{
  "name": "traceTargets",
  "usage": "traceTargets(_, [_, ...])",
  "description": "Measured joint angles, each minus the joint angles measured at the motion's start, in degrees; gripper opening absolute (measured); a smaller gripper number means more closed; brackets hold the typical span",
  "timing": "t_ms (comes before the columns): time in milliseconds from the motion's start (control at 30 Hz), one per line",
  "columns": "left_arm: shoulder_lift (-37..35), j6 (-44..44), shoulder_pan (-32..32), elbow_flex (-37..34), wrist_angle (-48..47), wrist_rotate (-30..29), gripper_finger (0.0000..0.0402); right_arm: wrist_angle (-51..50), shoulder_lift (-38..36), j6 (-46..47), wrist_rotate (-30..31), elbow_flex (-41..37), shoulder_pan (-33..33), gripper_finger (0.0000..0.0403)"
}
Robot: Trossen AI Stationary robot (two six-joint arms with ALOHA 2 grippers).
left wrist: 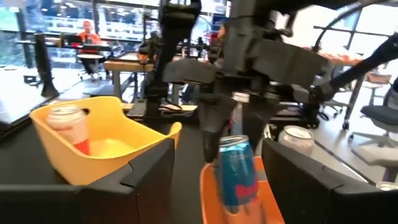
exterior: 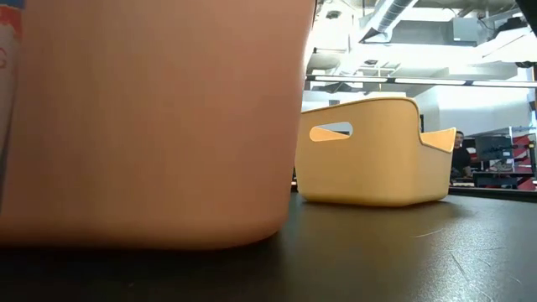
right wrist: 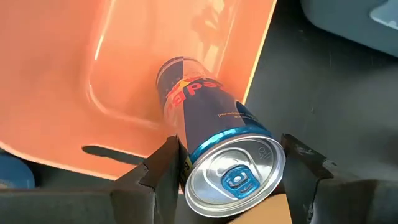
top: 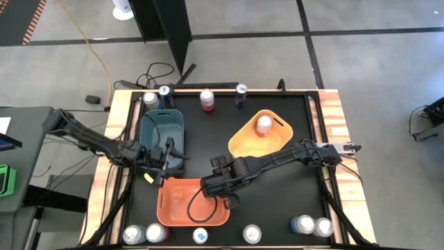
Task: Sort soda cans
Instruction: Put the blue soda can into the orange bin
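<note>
Near edge, approx 6 o'clock: row of silver-topped metal soda cans (top: 251, 234) standing along table's front. Just behind, orange rectangular plastic bin (top: 182, 205). Right gripper (top: 220, 189) hangs at its 3 o'clock rim, fingers (right wrist: 158, 171) half-spread and clamped on a tilted blue-and-silver soda can (right wrist: 214, 143) over the bin. Left gripper (top: 165, 169) at approx 9 o'clock, between orange and blue-grey plastic bin (top: 161, 128); fingers parted, nothing in them. Yellow plastic bin (top: 260, 142) at 2 o'clock holds a pink can (top: 263, 124). Far edge, 12 o'clock: more cans.
</note>
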Motion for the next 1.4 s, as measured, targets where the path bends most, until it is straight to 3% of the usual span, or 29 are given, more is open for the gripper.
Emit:
traceTargets(133, [7.5,0.2,-1.5,3.2,0.3,-0.2,0.0245,-0.1,0.0,0.1,0.0,-0.2,0.0,0.0209])
traceTargets(467, [26.6,-2.8,-4.4,19.2,-14.2,-0.3,0.0232,-0.7,0.0,2.0,0.0,-0.3,0.2,0.0210])
traceTargets(667, [33.5,-8.4,-4.4,22.2,-15.5,-2.9,0.0230,-0.7,0.0,3.1,0.1,-0.3,0.6,0.0210])
traceTargets(900, [38.4,-11.8,-4.4,22.2,-10.8,-7.1,0.0254,-0.9,0.0,3.2,-0.2,-0.3,0.8,0.0210])
traceTargets(1167, [40.3,-10.8,-4.4,22.2,-4.5,-5.1,0.0312,0.1,0.0,3.4,0.2,-0.3,0.9,0.0210])
traceTargets(1400, [40.4,-11.2,-4.4,22.3,-2.8,-4.8,0.0318,-0.1,0.0,3.3,0.3,-0.3,0.9,0.0210])
